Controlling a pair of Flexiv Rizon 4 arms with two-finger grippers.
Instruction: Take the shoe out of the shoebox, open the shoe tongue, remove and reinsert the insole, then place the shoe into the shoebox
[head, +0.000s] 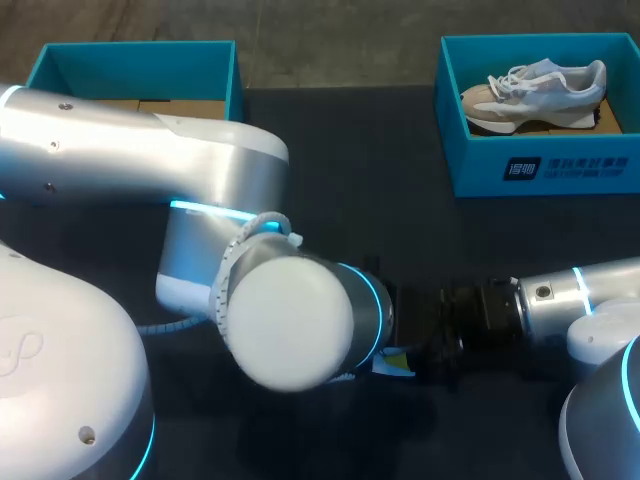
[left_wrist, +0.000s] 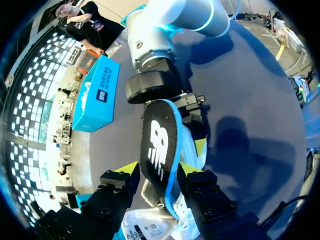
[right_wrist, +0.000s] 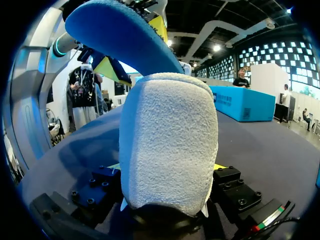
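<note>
Insole (left_wrist: 160, 150) pinched edgewise by left gripper (left_wrist: 159, 169), far end at shoe (right_wrist: 170, 125), shoe clamped in right gripper (right_wrist: 167, 167). Likely insole step: hold shoe steady, move insole along shoe's length, avoid buckling.

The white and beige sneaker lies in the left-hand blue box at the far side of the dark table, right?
Not quite: the head view shows the white and beige sneaker lying in the right-hand blue box, not the left-hand blue box. It is indeed at the far side of the dark table.
</note>
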